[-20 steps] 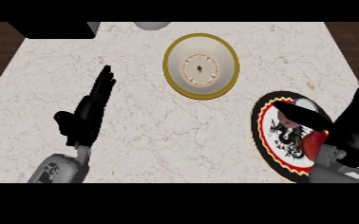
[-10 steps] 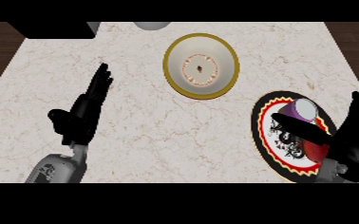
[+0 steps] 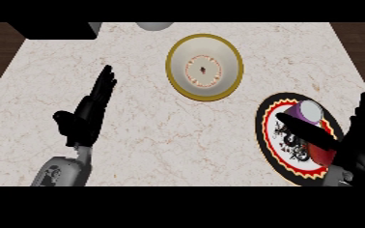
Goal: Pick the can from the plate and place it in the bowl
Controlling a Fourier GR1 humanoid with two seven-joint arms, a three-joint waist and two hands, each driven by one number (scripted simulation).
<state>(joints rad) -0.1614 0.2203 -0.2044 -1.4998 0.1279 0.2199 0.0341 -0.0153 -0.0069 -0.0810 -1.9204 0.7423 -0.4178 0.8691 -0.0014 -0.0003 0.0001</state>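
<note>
A purple can (image 3: pixel 308 112) with a silver top stands on the black, red and yellow patterned plate (image 3: pixel 276 140) at the right. My right hand (image 3: pixel 341 147) comes in from the lower right corner. Its thumb (image 3: pixel 303 130) lies across the plate just in front of the can, and its fingers (image 3: pixel 357 113) stand straight at the view's right edge, so the can sits in the gap between them. The hand hides the can's lower part. A cream bowl (image 3: pixel 204 67) with a yellow rim sits at the counter's middle back, with nothing in it. My left hand (image 3: pixel 89 108) rests open at the left.
A dark box (image 3: pixel 50 29) occupies the back left corner, and a grey round object (image 3: pixel 154 25) sits at the back edge. Marble counter top (image 3: pixel 157 125) stretches between my left hand and the plate.
My right hand has moved back slightly, and its thumb now lies just in front of the can. The left hand has hardly moved.
</note>
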